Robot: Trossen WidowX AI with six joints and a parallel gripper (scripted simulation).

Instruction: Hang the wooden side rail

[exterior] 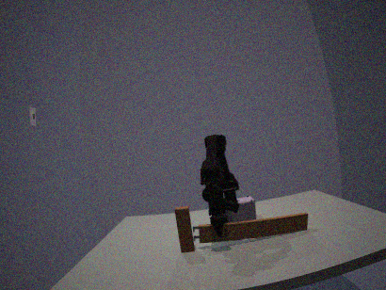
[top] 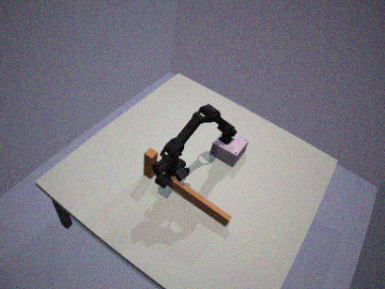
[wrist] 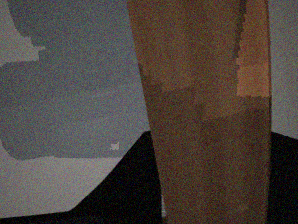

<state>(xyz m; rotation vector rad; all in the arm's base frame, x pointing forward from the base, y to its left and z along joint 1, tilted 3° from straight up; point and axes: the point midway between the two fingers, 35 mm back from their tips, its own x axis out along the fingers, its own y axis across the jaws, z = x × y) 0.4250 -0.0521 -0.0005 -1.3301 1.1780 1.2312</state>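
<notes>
Side rail [top: 202,202] lies near the middle of the desk [top: 282,225], its hooked end raised just beside the upright headboard post [top: 149,162], its far end resting on the desk surface. End effector [top: 165,179] is clamped on the rail near the post end, partly closed.

The surface [top: 282,225] lay open on every side of the cluster. The upright headboard post [top: 149,162] blocked the way past the wooden side rail [top: 202,202], which barred a long diagonal strip. The arm's base block [top: 231,152] stood behind, near the rail.
</notes>
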